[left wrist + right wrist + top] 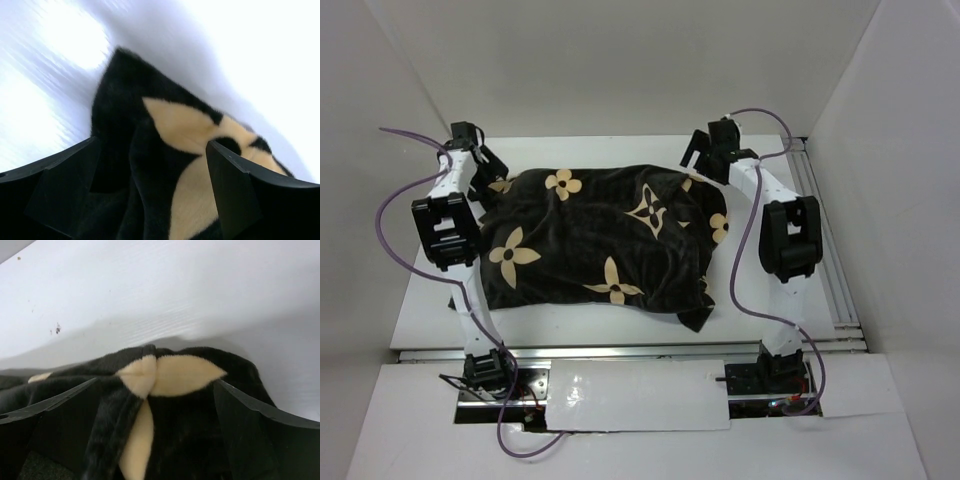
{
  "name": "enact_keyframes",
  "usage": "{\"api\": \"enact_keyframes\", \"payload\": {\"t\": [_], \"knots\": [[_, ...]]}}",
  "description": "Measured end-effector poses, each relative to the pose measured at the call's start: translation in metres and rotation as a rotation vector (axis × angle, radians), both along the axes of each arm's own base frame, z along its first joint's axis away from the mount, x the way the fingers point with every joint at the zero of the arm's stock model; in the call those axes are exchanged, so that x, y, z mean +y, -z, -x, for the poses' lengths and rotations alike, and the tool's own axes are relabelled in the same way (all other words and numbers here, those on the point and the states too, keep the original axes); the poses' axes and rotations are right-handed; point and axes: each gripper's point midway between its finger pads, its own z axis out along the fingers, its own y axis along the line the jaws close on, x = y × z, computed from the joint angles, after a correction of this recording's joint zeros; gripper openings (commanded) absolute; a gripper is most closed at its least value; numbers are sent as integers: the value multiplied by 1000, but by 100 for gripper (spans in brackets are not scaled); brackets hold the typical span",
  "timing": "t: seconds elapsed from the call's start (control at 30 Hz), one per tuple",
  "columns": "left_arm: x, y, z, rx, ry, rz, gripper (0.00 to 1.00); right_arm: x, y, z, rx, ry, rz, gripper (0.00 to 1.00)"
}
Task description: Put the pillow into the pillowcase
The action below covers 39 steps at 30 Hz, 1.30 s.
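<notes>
The pillowcase (605,245) lies between both arms — left gripper (155,190) and right gripper (155,435) are each open near a far corner.

Plump flowered pillowcase (605,240) flat on table

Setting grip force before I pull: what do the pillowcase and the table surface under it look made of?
The pillowcase looks like short-pile plush, maybe velour or fleece: dark fuzzy nap with soft-edged tan flowers, draping in loose folds in both wrist views. The table looks like a hard, smooth white panel, likely laminate or painted board; it shows a soft sheen and faint fine lines in the right wrist view.
</notes>
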Motion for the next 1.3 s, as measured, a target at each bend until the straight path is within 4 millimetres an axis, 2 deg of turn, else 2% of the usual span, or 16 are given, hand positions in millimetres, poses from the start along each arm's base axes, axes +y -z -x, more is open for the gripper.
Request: {"api": "enact_keyframes", "payload": {"t": [0.17,0.27,0.37,0.4,0.43,0.47,0.5,0.63,0.67,0.77,0.87,0.97,1.07,1.13,1.2,1.3], "knots": [[15,2,-9,-14,-57,2,100,15,27,-16,33,8,-43,100],[9,22,-15,9,-47,14,100,27,51,-17,75,-4,-69,100],[0,22,-23,-3,-30,15,99,37,68,-18,103,-13,-80,100],[-2,23,-24,-1,-23,6,93,40,72,-21,104,-14,-80,100],[-5,23,-25,-2,-18,9,79,44,74,-22,105,-18,-81,100],[-7,24,-26,-3,-17,8,31,45,74,-23,104,-20,-81,98],[-8,26,-26,-3,-17,14,2,49,74,-23,101,-26,-81,95],[-20,31,-31,-20,38,64,0,61,72,-24,78,-62,-101,26],[-21,31,-32,-31,56,66,0,64,72,-25,70,-72,-114,0],[-27,28,-27,-68,105,72,0,68,72,-26,58,-90,-123,0],[-39,25,-7,-60,152,91,0,65,65,-28,44,-102,-98,0],[-39,7,-7,-77,179,82,0,62,40,-40,6,-112,-83,0],[-33,-42,-28,-178,198,71,0,68,-20,-63,-119,-154,-108,0],[-28,-91,-45,-285,212,54,0,75,-71,-78,-240,-187,-135,0],[-24,-155,-57,-415,233,31,0,79,-127,-91,-388,-215,-150,0],[-22,-256,-54,-612,255,-18,0,72,-203,-100,-610,-233,-165,0]]}}
